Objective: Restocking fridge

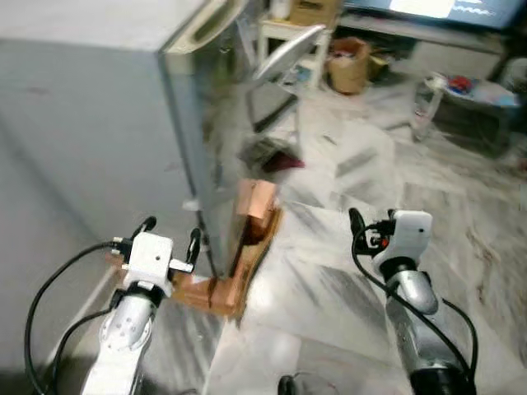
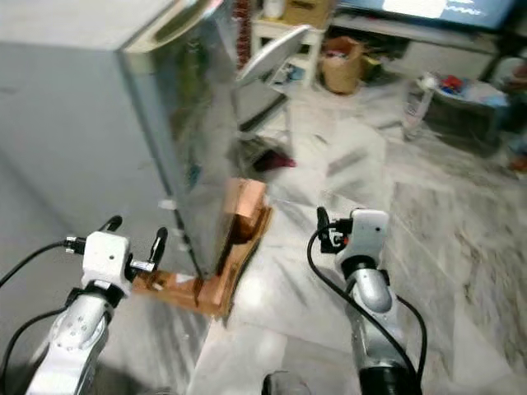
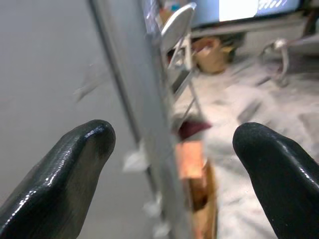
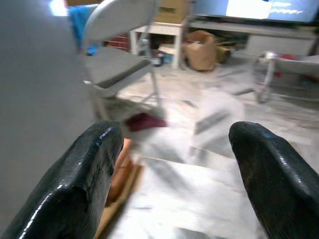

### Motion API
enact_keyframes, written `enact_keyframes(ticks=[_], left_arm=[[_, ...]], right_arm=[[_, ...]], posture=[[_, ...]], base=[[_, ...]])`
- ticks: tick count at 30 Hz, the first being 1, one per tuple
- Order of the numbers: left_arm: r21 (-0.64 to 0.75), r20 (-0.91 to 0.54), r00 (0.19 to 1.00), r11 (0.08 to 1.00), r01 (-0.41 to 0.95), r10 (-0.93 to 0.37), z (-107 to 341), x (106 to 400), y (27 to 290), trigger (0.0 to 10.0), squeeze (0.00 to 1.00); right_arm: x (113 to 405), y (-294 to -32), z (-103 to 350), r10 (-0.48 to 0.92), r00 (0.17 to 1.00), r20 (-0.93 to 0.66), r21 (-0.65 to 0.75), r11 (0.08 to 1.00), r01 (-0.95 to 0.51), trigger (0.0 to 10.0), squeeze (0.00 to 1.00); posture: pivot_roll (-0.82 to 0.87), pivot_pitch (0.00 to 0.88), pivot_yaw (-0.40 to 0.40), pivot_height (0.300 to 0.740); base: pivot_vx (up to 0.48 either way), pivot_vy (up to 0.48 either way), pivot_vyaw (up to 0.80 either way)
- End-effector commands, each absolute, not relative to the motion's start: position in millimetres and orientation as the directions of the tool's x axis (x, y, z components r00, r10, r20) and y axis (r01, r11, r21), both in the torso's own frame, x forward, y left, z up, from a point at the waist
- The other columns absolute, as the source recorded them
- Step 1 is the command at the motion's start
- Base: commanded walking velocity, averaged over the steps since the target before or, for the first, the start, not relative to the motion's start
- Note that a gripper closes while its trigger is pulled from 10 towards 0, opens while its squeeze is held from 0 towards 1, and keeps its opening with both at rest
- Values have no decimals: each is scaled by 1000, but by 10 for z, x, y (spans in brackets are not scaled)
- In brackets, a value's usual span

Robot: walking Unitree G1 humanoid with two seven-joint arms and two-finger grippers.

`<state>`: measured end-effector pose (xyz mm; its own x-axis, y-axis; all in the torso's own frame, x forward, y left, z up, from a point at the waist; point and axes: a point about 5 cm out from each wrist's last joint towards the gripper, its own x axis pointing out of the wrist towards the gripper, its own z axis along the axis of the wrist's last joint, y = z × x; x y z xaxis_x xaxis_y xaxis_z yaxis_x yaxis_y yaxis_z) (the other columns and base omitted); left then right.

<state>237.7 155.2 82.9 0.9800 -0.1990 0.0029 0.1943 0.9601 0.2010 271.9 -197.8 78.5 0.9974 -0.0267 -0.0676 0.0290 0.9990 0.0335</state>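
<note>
We stand at the fridge's [image 1: 107, 123] near corner, its door [image 1: 216, 115] shut. Left gripper [image 1: 171, 234] and right gripper [image 1: 356, 224] both have fingers apart, empty. We risk clipping the door edge or the wooden base [image 1: 239, 271]. Marble floor [image 1: 370, 173]; folding chair [image 1: 284, 58] farther off.

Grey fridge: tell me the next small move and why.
Probably step around toward the front of the tall grey fridge, because the head views face its plain side and corner edge, with no handle in reach. Both the left gripper and right gripper are open and hold nothing.
</note>
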Motion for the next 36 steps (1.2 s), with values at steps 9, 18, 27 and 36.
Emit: enact_keyframes(ticks=[9, 18, 27, 36], left_arm=[[200, -2, 986, 966, 165, -168, 808, 2352, 1663, 10000, 0], [186, -18, 997, 980, 77, -75, 771, 2366, 1776, 10000, 0], [154, -33, 999, 987, 36, -31, 765, 2394, 1855, 10000, 0], [152, -29, 999, 988, 19, -15, 770, 2598, 1840, 10000, 0]], right_arm=[[2769, -1881, 828, 5, 999, -45, 46, 999, -3, 10000, 0], [2754, -1873, 814, 17, 998, -55, 43, 999, -15, 10000, 0], [2614, -1849, 708, 54, 993, -102, 27, 998, -51, 10000, 0], [2422, -1787, 537, 114, 967, -229, -29, 992, -124, 10000, 0]], posture=[[99, 62, -34, 740], [99, 70, -43, 740], [91, 83, -39, 740], [81, 97, -54, 740]], base=[[118, 0, -362], [0, 0, 0], [0, 0, 0], [0, 0, 0]])
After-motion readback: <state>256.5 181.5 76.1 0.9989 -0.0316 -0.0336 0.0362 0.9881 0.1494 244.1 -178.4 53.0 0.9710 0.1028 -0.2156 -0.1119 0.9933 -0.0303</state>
